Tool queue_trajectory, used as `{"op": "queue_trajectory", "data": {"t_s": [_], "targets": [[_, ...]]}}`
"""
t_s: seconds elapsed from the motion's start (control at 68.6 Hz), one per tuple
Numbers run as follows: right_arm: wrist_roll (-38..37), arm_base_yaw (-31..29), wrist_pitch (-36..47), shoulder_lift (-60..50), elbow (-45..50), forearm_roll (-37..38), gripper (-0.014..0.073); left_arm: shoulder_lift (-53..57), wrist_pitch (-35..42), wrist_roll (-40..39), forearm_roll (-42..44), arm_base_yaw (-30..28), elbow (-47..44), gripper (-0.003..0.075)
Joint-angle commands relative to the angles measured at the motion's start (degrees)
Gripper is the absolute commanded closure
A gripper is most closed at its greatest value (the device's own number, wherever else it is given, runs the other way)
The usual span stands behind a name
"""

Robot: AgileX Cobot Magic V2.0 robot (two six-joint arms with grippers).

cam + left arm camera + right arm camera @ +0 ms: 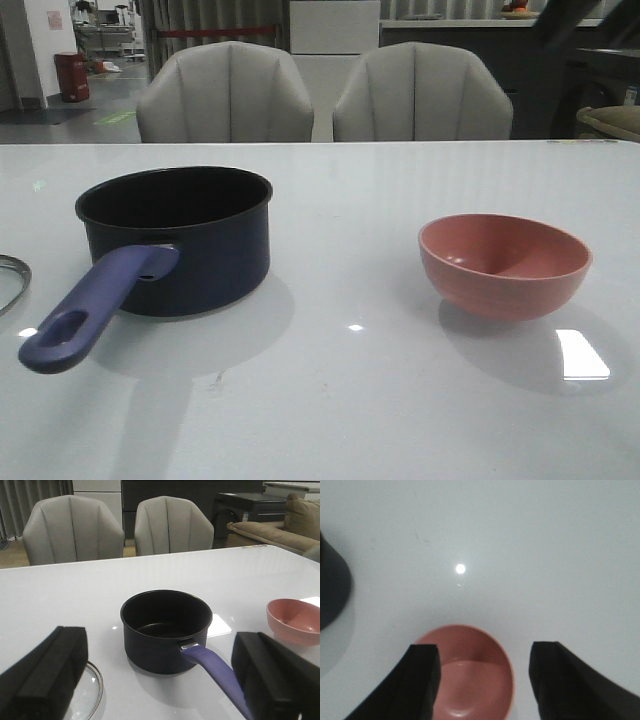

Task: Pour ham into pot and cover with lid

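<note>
The dark navy pot (180,240) stands on the left of the white table, its purple-blue handle (95,310) pointing toward me. Its inside looks black and bare in the left wrist view (167,625). Only the lid's metal rim shows at the far left edge (12,275), lying flat by the pot (95,687). No ham shows anywhere. The pink bowl (505,265) looks empty in the right wrist view (475,680). My left gripper (160,647) is open, back from the pot. My right gripper (485,652) is open above the bowl's rim. Only the right gripper shows in the front view.
Two grey chairs (225,95) stand behind the table's far edge (400,142). The pink bowl also shows in the left wrist view (295,620), to the right of the pot. The pot's side shows in the right wrist view (332,590).
</note>
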State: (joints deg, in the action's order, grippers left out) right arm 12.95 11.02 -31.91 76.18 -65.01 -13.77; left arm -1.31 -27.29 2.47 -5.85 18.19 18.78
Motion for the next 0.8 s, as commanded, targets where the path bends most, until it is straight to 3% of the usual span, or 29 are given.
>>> {"op": "queue_trajectory", "data": {"t_s": [0.0,0.787], "targets": [[0.7,2.7,8.6,-8.9,3.5,-0.3,0.0096,-0.6,5.1,-0.2,-0.6,0.5,1.4,0.0094],[0.6,4.4,26.5,-68.6,49.9,-1.1,0.0096,-0.6,5.1,-0.2,-0.6,0.5,1.4,0.0094]]}}
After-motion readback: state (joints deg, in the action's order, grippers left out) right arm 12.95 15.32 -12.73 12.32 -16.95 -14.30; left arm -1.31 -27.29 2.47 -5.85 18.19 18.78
